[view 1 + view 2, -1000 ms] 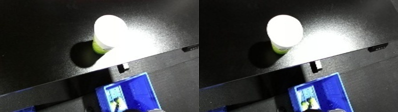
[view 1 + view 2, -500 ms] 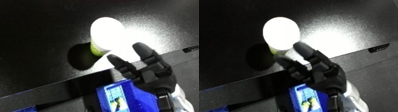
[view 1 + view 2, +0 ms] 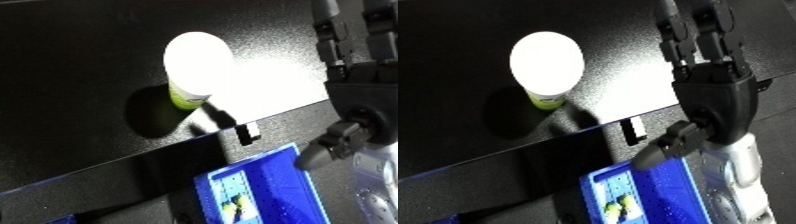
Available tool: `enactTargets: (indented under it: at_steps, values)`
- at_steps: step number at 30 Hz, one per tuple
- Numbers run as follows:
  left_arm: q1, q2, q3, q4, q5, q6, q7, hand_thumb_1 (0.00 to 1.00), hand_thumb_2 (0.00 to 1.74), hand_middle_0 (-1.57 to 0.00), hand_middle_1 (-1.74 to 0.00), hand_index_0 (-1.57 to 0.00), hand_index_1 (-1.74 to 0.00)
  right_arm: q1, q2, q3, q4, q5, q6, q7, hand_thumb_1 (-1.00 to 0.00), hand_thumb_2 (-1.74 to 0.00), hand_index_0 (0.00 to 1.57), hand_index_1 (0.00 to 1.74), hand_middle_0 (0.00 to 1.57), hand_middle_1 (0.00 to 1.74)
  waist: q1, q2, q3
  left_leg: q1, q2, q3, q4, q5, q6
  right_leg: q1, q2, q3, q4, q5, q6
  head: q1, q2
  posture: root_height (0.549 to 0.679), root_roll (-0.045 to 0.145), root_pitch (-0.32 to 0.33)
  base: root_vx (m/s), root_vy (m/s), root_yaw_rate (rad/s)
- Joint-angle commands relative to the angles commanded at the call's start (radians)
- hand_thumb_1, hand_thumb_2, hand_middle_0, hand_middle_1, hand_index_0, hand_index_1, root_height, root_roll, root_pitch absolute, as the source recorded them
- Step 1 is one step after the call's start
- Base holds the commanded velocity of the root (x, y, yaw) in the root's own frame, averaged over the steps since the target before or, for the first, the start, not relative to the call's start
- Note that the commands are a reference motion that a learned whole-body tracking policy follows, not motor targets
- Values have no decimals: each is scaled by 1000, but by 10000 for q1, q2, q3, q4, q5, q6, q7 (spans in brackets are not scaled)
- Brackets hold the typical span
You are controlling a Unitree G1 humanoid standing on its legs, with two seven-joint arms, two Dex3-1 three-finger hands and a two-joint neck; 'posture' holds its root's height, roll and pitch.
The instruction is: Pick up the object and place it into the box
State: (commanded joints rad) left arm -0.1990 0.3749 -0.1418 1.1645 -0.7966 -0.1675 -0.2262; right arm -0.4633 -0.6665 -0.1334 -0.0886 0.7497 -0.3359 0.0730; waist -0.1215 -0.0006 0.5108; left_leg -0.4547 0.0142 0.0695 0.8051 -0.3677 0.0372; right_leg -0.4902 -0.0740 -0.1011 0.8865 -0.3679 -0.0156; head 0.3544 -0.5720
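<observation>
A tub with a wide white lid and a yellow-green body (image 3: 546, 67) stands upright on the black table (image 3: 460, 40), lit brightly from above. My right hand (image 3: 709, 80) hovers to the right of the tub, apart from it, fingers straight and pointing away from me, thumb hanging down toward the table's front edge. It holds nothing. The blue bin (image 3: 642, 197) sits below the table's front edge, with a small yellow-green thing (image 3: 616, 207) inside. My left hand is not in view.
A small white tag (image 3: 633, 129) hangs on the table's front edge. A dark slot (image 3: 760, 86) shows at the edge on the right, behind my hand. The floor beneath is dark.
My right hand has risen from the table's front edge and moved up and to the right, now beside the tub. The tub has not moved.
</observation>
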Motion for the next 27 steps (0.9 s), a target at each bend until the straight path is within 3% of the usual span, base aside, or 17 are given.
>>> enactTargets:
  at_steps: [4, 9, 14, 27]
  values:
    - [-49, -11, 23, 52, -97, -33, 49, 0, 0, 0, 0, 0, 0, -538, -336, 727, 297, -813, 1201, -1266, 0, 0, 0, 0, 0, 0, 125, 14, 14, 16, -44, -44, -33, 40, 14, 18, 0, 7, -1, -45, -72, 189, 10, 623, 46, 4, 3, -1, 38]
    - [-125, -31, -69, 41, 7, -73, 99, 0, 0, 0, 0, 0, 0, -1204, -557, 1592, 922, -1013, 2334, -1804, 0, 0, 0, 0, 0, 0, 302, 53, 31, 61, -105, -116, -130, 94, 24, 48, -27, -8, 0, -100, -142, 489, 71, 622, 47, 1, 0, -7, 71]
    - [-232, -1, -193, 46, 142, 29, 93, 0, 0, 0, 0, 0, 0, -1791, -540, 2322, 1583, -907, 3083, -1814, 0, 0, 0, 0, 0, 0, 482, 115, 35, 75, -175, -189, -162, 118, 37, 74, -76, -38, 3, -132, -191, 834, 78, 622, 47, -1, 2, -10, 78]
    - [-490, -113, -536, 21, 390, 279, 225, 0, 0, 0, 0, 0, 0, -3252, 59, 3772, 2814, -504, 4053, -1439, 0, 0, 0, 0, 0, 0, 825, 260, 27, 66, -273, -304, -88, 87, 93, 70, -183, -73, 135, -212, -269, 1678, 32, 620, 49, -7, 10, -9, 66]
